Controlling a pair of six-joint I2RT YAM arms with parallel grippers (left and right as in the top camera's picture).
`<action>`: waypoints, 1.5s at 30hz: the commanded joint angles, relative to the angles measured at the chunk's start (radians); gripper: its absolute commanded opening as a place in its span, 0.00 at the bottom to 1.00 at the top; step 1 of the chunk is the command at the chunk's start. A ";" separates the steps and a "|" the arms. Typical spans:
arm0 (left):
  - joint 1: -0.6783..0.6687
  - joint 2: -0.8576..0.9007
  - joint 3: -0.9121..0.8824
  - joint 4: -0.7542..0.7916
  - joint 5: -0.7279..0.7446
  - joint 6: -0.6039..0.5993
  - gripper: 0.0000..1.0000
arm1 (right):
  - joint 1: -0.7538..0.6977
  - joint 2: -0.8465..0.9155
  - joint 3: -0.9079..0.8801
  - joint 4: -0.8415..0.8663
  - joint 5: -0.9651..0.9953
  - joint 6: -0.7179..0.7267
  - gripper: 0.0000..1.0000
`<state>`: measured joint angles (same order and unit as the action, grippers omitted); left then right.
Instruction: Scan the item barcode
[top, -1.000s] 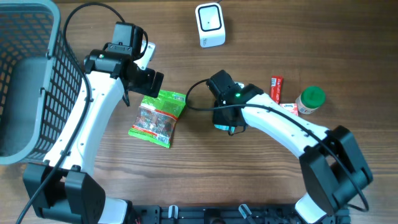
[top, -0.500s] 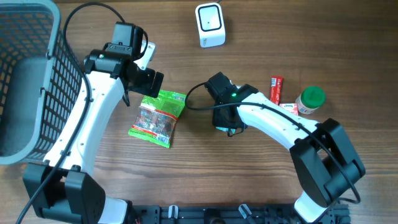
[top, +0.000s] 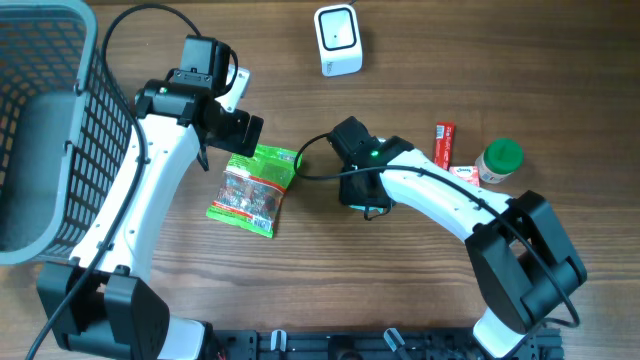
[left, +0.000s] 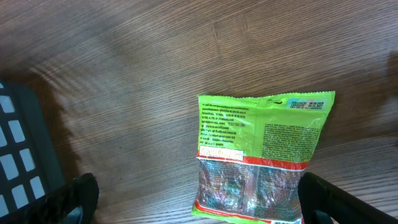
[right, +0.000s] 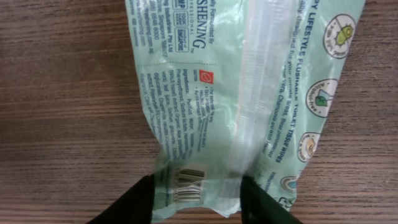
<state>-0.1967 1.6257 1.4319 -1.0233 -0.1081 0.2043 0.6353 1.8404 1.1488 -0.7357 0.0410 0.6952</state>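
Your task item is the pale green soft film pack of tissues (right: 249, 81), lying flat near the middle of the wooden desk (top: 400, 300). Its barcode (right: 188, 180) faces up at one end. The right gripper (right: 198, 183) has its jaws apart, one either side of that end. The pack looks light, squashy and slick, so expect it to buckle. Take it across the width, away from the printed bars.

The white boxy scanner (top: 338, 40) stands by the far edge, with open wood between. The left gripper (left: 198, 186) hangs with jaws wide apart over a bright green snack bag (top: 255, 188), just left of your pack. A red stick pack (top: 444, 144) and a green-lidded jar (top: 499, 160) sit to the right, and a grey mesh basket (top: 40, 130) fills the left edge.
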 joint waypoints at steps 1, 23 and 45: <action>-0.002 -0.004 0.010 0.003 -0.009 0.008 1.00 | -0.003 0.035 -0.013 -0.012 0.008 -0.015 0.53; -0.002 -0.004 0.010 0.003 -0.009 0.008 1.00 | -0.019 -0.031 0.098 -0.113 -0.087 -0.167 0.04; -0.002 -0.004 0.010 0.003 -0.009 0.008 1.00 | -0.067 -0.102 -0.021 0.125 -0.406 -0.328 0.22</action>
<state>-0.1963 1.6257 1.4319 -1.0233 -0.1081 0.2043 0.5991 1.8046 1.0409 -0.5747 -0.2703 0.4004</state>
